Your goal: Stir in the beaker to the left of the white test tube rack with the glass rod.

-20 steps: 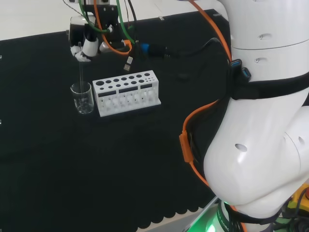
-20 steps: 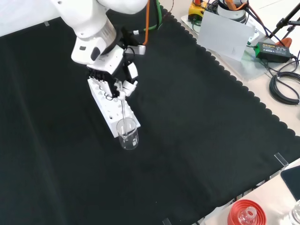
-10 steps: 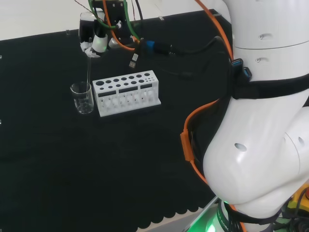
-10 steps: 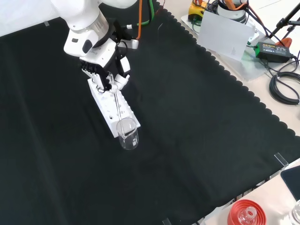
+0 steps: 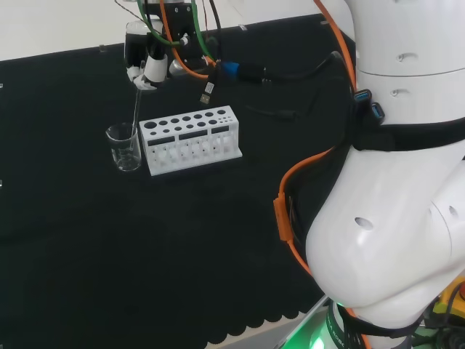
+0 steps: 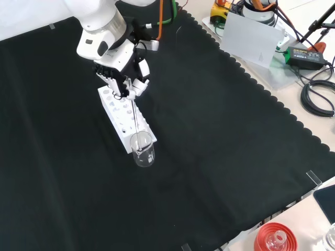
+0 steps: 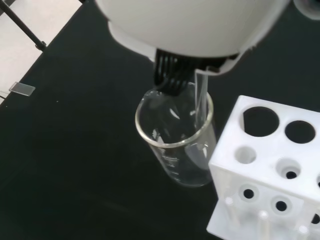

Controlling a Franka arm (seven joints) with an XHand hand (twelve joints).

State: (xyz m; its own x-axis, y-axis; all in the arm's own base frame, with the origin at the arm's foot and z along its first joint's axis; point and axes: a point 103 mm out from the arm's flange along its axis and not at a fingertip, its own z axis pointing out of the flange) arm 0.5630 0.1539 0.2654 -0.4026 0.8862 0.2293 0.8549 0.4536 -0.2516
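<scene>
One glass rod (image 6: 137, 119) slants down into the beaker (image 6: 143, 149) (clear glass), which stands just beside the white test tube rack (image 6: 124, 119). Above the rack, the hand (image 6: 121, 78) has its fingers pinched around the rod's top.

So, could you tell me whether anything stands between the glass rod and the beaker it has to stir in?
Nothing visible does. The hand holds the glass rod tilted, and its lower end already reaches into the open-topped beaker. The white test tube rack stands close beside the beaker, not across the rod's path.
</scene>
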